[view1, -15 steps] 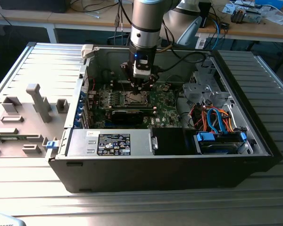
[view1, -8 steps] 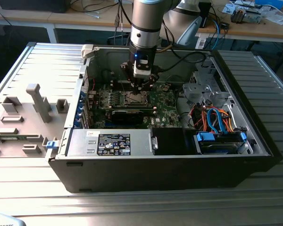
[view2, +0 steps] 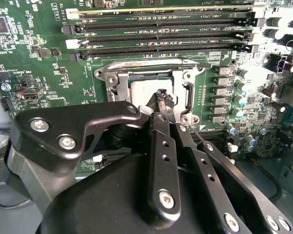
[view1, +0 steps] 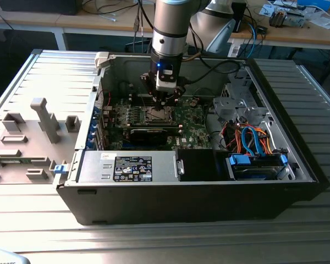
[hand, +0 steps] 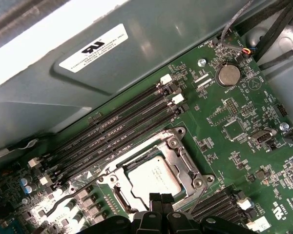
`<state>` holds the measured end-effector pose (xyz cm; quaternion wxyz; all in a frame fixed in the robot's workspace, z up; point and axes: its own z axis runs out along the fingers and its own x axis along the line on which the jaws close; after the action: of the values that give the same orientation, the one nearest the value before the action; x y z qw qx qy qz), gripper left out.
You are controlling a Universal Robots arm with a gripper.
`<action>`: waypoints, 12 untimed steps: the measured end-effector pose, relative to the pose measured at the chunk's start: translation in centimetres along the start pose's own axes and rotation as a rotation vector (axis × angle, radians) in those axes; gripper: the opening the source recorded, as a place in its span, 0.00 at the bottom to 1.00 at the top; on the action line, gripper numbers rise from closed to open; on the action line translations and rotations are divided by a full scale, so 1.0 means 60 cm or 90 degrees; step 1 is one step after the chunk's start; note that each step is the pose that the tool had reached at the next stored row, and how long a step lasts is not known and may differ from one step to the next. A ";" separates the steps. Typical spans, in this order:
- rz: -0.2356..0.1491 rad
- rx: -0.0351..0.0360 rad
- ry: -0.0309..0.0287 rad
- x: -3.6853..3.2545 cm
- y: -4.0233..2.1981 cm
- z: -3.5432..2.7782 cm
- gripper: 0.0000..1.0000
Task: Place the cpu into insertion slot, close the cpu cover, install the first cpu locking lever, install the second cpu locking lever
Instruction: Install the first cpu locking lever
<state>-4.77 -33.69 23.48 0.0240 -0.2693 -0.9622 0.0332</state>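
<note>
Black links of the end effector [view2: 162, 97] crowd the front of the second wrist view. Its tips sit pressed together, with nothing visible between them. Directly beneath them lies the cpu [view2: 141, 90], flat in its socket on the green board [view2: 34, 63]. The cover [view2: 115, 78] is down around it, framing the chip on the sides that show. A thin lever [view2: 151, 62] runs along the socket's far edge, beyond the tips, and the memory slots [view2: 161, 29] lie further out.

In the first wrist view the end effector [hand: 159, 200] rests at the near edge of the cover [hand: 183, 158], tips touching each other. The cpu [hand: 154, 176] shows through the window just ahead of them. A round battery [hand: 228, 74] sits well beyond.

In the exterior view the arm [view1: 170, 33] reaches down into an open case [view1: 181, 192] on the desk [view1: 154, 242]. The end effector [view1: 166, 99] hangs right over the cpu [view1: 155, 114]. Blue cables [view1: 253, 137] lie off to its side, toward the exterior view's right. Grey blocks [view1: 44, 118] stand well apart, toward the exterior view's left.
</note>
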 end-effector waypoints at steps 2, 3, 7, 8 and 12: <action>-0.001 0.0000 -0.0001 0.000 0.000 0.000 0.11; -0.002 0.0001 -0.0002 0.000 0.000 0.000 0.11; -0.005 0.0002 -0.0004 0.000 0.000 0.000 0.11; -0.006 0.0002 -0.0005 0.000 0.000 0.000 0.11; -0.009 0.0002 -0.0007 0.000 0.000 0.000 0.11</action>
<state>-4.77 -33.69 23.48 0.0238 -0.2626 -0.9640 0.0334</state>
